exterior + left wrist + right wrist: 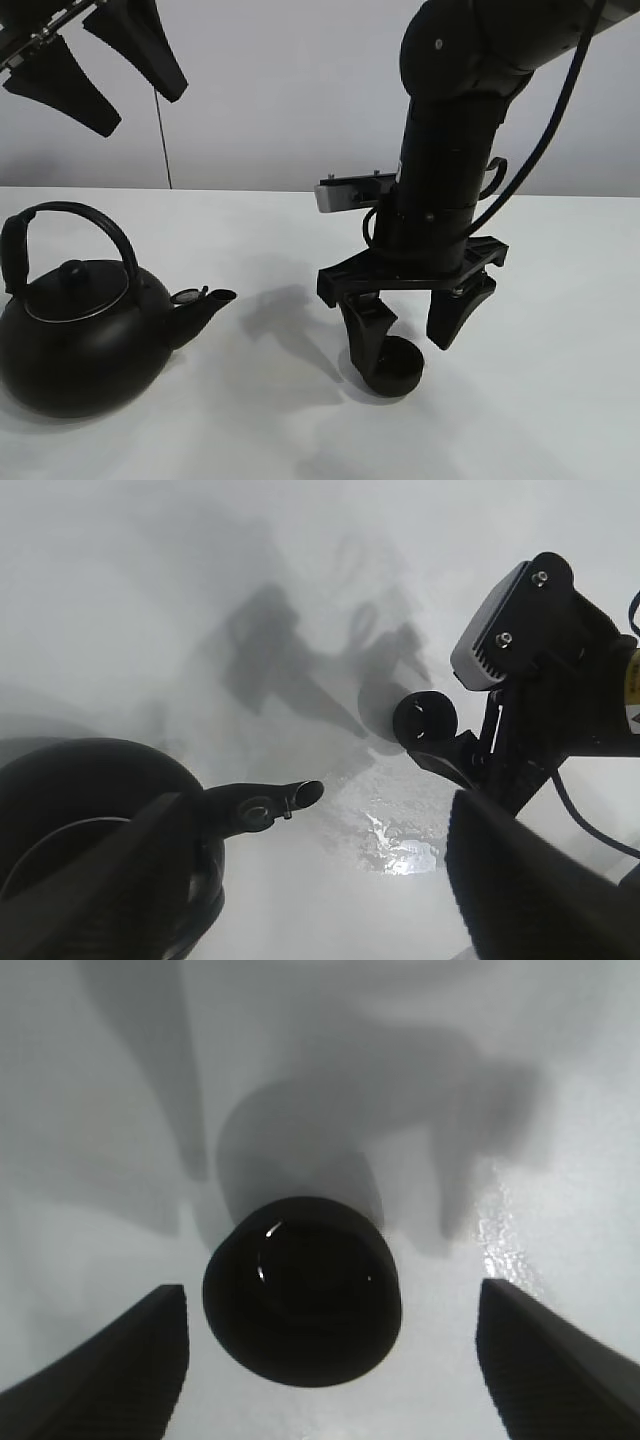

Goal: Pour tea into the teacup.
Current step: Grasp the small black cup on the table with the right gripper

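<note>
The small matte-black teacup [394,370] stands upright on the white table. My right gripper [410,335] hangs just above it, open, one finger on each side. In the right wrist view the teacup [300,1290] sits between the wide-apart fingers [110,1360], touching neither. Two small glints show inside it; I cannot tell whether tea lies there. The black kettle [80,335] with its arched handle stands at the left, spout [205,308] towards the cup. My left gripper [100,65] is open, high above the kettle. The left wrist view shows the kettle [80,810] and the teacup [425,718].
The white table [250,230] runs to a pale wall behind. A shiny patch [400,845] of glare lies on the table, off to the side of the kettle spout and the cup. The right arm's camera housing [350,193] sticks out above the cup.
</note>
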Motion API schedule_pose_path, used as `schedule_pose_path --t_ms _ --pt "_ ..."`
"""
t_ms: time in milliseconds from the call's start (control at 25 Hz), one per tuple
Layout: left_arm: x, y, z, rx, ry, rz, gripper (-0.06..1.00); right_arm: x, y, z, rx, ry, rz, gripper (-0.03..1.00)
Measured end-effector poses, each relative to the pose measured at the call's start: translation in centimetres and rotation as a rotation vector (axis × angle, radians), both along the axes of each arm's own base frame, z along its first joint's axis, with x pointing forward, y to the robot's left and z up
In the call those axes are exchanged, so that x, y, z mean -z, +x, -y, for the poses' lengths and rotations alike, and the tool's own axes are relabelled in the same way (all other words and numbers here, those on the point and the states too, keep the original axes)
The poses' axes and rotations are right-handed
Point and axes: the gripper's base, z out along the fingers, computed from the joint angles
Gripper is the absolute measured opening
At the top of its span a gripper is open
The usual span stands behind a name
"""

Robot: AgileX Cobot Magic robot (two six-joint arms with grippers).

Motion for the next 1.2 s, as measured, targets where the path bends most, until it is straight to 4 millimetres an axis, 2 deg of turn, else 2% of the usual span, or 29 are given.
schedule_pose_path --t_ms 480,560,640,800,960,1200 --pt "0.0 0.0 0.0 0.001 0.0 0.0 0.52 1.9 0.1 -0.1 0.017 -0.017 -0.035 0.54" --pt "0.0 0.0 0.0 0.001 0.0 0.0 0.52 1.9 0.2 -0.1 0.02 -0.013 -0.029 0.5" --pt "0.0 0.0 0.0 0.001 0.0 0.0 0.52 1.9 0.2 -0.2 0.025 -0.01 -0.029 0.41" --pt "0.0 0.0 0.0 0.001 0.0 0.0 0.52 1.9 0.2 -0.2 0.029 -0.009 -0.031 0.41" --pt "0.0 0.0 0.0 0.001 0.0 0.0 0.52 0.8 0.0 -0.2 0.038 0.012 -0.025 0.41" --pt "0.0 0.0 0.0 0.001 0.0 0.0 0.52 -2.4 -0.7 -1.0 0.03 0.075 0.035 0.41"
